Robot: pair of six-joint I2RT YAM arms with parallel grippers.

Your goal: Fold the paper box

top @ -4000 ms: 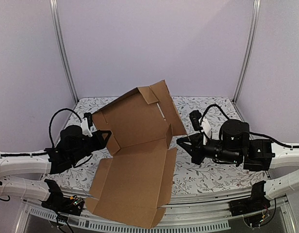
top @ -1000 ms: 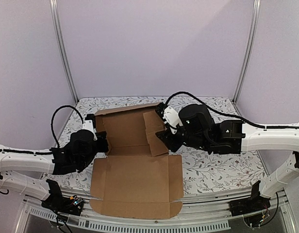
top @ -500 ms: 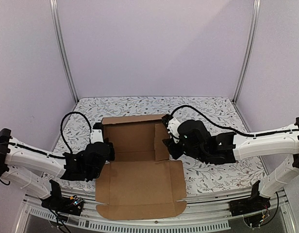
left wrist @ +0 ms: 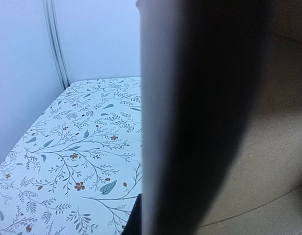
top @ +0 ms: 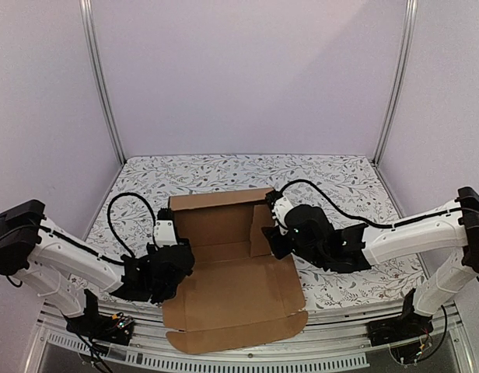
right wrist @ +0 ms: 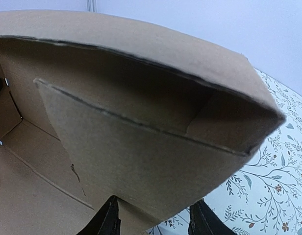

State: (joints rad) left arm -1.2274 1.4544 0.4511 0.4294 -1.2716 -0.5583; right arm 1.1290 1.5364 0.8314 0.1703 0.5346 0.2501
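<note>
The paper box (top: 232, 291) is a brown cardboard sheet lying on the table, with its back wall (top: 216, 208) raised. Its front flap reaches the table's near edge. My left gripper (top: 177, 260) is at the box's left side wall and shut on it. In the left wrist view that wall (left wrist: 190, 122) fills the middle as a dark blurred edge, with one finger (left wrist: 133, 223) just showing beside it. My right gripper (top: 269, 239) is at the right side flap. Its fingers (right wrist: 109, 220) stand apart, open, with the raised flap (right wrist: 141, 161) across the gap between them.
A floral cloth (top: 340, 183) covers the table. Metal frame posts (top: 103, 85) stand at the back corners against lilac walls. Black cables (top: 127, 206) loop over both arms. The table's near rail (top: 340, 326) runs under the box's front flap.
The box has slid nearer and slightly right. The left arm has come nearer with it, reaching further right. The right side flap now stands steeper against the back wall.
</note>
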